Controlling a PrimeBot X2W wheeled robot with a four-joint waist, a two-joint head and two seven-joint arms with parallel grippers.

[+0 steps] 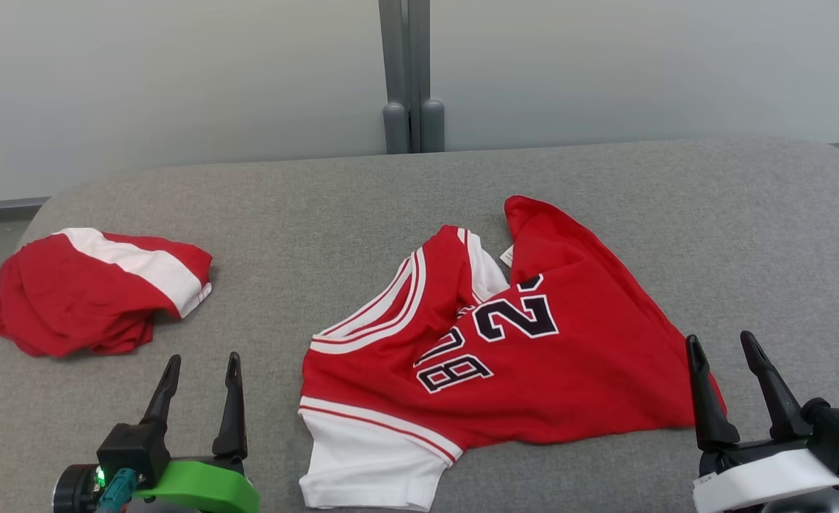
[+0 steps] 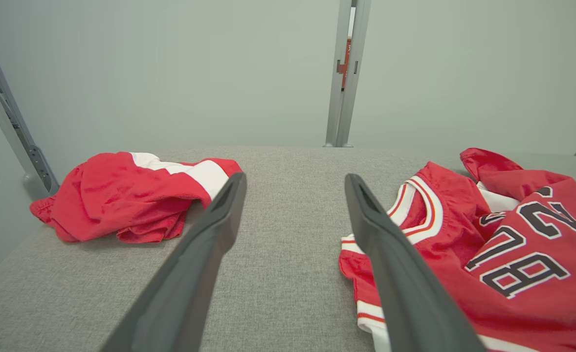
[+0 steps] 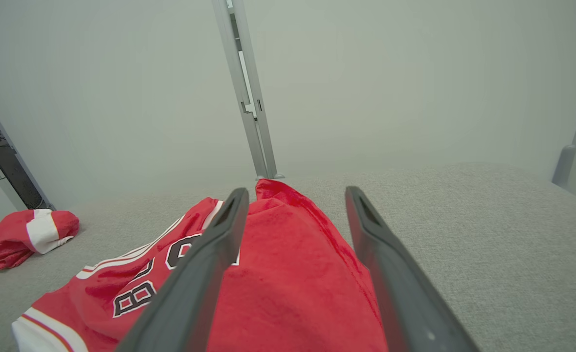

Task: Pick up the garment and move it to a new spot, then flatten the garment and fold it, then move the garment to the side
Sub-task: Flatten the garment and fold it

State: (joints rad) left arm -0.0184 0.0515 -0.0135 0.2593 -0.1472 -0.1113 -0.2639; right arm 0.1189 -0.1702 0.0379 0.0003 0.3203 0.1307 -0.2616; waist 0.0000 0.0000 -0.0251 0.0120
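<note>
The red jersey (image 1: 533, 356) lies rumpled on the grey padded table (image 1: 747, 235), in the stretch between the two grippers. Its black-and-white numerals face up. Its far corner is folded back over itself, and a white sleeve (image 1: 362, 463) hangs toward the near edge, just off the left gripper's inner finger.

The right gripper (image 1: 721, 343) has its jaws spread wide and holds nothing. The jersey's near right corner sits right at its inner finger, and from that wrist red cloth runs out ahead between both fingers.

The left gripper (image 1: 202, 362) is likewise released and empty. There is bare table between its fingers, and the jersey's striped armhole is just beyond its inner finger.

Out past the left gripper's outer finger, well apart from the jersey, sits a second bunched red-and-white garment (image 1: 92, 292). A grey post (image 1: 411, 78) rises behind the table, straight ahead of both.

To my eye the work on the jersey has not started. Nothing is gripped and the cloth is neither flat nor folded, so the picking-up step looks to be the one in hand.

The next move probably calls for each gripper to drop onto a jersey edge on its own side. The right is nearly placed already, while the left needs to shift inward toward the sleeve or shoulder. Each should then pinch a single layer before lifting, so the folded-over corner falls free rather than bunching.
</note>
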